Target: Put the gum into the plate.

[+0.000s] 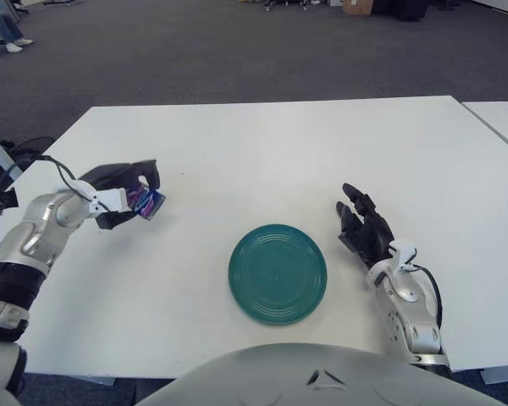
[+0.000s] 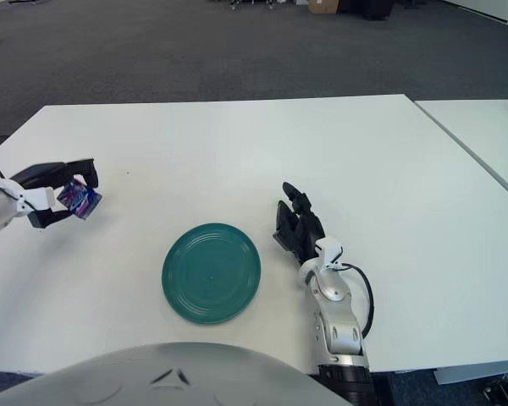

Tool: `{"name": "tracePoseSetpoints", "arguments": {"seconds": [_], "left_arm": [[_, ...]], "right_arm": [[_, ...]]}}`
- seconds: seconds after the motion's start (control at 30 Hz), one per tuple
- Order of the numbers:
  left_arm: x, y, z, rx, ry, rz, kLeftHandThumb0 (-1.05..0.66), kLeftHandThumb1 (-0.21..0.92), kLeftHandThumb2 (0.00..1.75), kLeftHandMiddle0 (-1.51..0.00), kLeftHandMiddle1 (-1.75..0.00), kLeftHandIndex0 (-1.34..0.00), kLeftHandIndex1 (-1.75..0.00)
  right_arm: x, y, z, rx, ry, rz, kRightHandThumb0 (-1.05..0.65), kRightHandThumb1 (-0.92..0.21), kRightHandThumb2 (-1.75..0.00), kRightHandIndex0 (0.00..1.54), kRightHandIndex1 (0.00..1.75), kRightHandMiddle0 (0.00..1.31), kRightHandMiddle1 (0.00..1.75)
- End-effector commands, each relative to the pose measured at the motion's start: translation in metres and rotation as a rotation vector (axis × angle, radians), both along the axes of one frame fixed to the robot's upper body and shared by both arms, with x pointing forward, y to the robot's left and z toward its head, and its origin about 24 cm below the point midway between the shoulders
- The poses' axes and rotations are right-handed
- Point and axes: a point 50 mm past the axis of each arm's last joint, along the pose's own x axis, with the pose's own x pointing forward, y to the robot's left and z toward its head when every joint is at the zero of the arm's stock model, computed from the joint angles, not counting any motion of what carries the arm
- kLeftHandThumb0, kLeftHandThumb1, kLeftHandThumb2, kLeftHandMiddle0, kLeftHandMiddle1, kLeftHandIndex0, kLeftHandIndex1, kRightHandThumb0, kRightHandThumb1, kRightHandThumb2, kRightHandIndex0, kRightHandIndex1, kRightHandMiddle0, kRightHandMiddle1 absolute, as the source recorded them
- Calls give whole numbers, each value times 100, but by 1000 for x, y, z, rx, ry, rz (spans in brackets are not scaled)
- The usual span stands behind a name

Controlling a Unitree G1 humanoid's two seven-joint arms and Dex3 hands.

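Left hand point(image 1: 118, 193) is up at the left side of the white table point(image 1: 271, 152), dark fingers point(image 2: 57, 174) curled around the gum point(image 1: 146, 201), a small blue and purple pack sticking out from the hand's inner side, toward the table's middle. Pack looks tilted, one corner pointing down; whether it is lifted clear of the tabletop or grazing it, cannot tell. Gum is gripped, not released. A black cable point(image 1: 34, 156) loops off the left wrist, and the silver forearm runs back toward the lower left corner. The green plate point(image 1: 278, 272) sits flat on the table well apart from the left hand, off to its right and nearer the robot's body; nothing is in it. Gum is outside the plate, clearly to its left and a bit farther from the robot. Right hand point(image 1: 366, 230) shows just beside the plate's right edge, a narrow strip of table between them, fingers straight and relaxed pointing away from the robot, holding nothing; palm side appears down on the tabletop. Its silver wrist and a short black cable loop trail back toward the bottom edge. The robot's grey torso point(image 1: 313, 376) fills the bottom of both views, just behind the plate. Beyond the table is dark carpet point(image 1: 237, 51), and a second white table point(image 2: 483, 135) stands off past the right hand's far side.
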Motion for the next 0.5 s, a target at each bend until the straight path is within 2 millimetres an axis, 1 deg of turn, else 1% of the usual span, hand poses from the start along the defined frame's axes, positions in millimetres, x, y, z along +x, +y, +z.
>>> {"name": "tracePoseSetpoints", "arguments": {"seconds": [0.0,0.17,0.47], "left_arm": [[-10,-11,23,-55,-101,-16,0,16,149,-73,-169,-52,-175],[-14,-21,36,-67,-152,-40,0,17,149,-71,-172,-52,-175],[-19,-38,43,-87,-161,-79,0,17,149,-69,-174,-51,-175]], "right_arm": [[-5,-1,-16,6,97,-1,-64,-92,-87,19,0,0,41],[-4,-1,-15,5,94,-1,-64,-92,-87,18,0,0,40],[-3,-1,-15,13,94,-5,-64,-92,-86,18,0,0,40]]}}
